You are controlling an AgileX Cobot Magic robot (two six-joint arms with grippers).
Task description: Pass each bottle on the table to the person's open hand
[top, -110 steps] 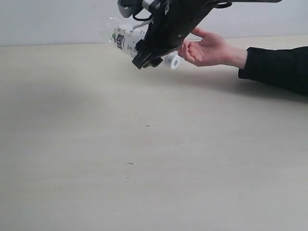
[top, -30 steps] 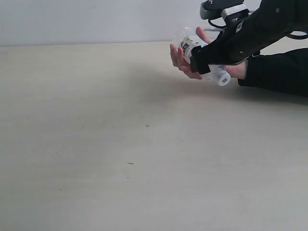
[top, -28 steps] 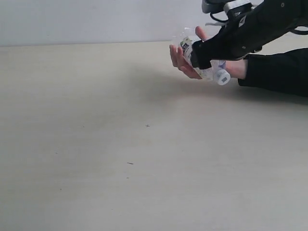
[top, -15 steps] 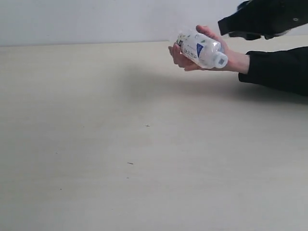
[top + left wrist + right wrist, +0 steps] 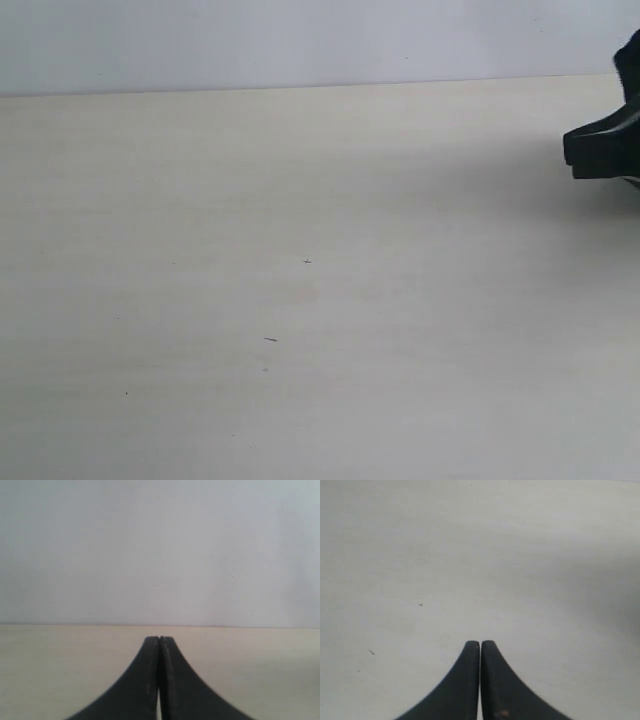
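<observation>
Left hand (image 5: 159, 641): clenched, both fingers pressed flat together along their whole visible length, nothing between them. It sits well above the counter (image 5: 60, 670) and points toward the counter's far edge, where a plain pale wall (image 5: 160, 550) rises.

Right hand (image 5: 480, 644): also clenched, fingers touching from tip to base, nothing gripped. It hangs above bare counter and looks down at the surface. Two small dark specks (image 5: 421, 604) lie on the counter ahead of the tips, well apart from them.

Exterior view: a black arm part (image 5: 605, 155) shows at the counter's right edge, toward the far right corner, cut off by the frame. A soft shadow lies on the counter just beside it. I cannot tell from this view alone whether it touches the surface. The same two specks sit near the middle of the counter.

Bottles: none in view in any of the three pictures, so their place cannot be recorded.
</observation>
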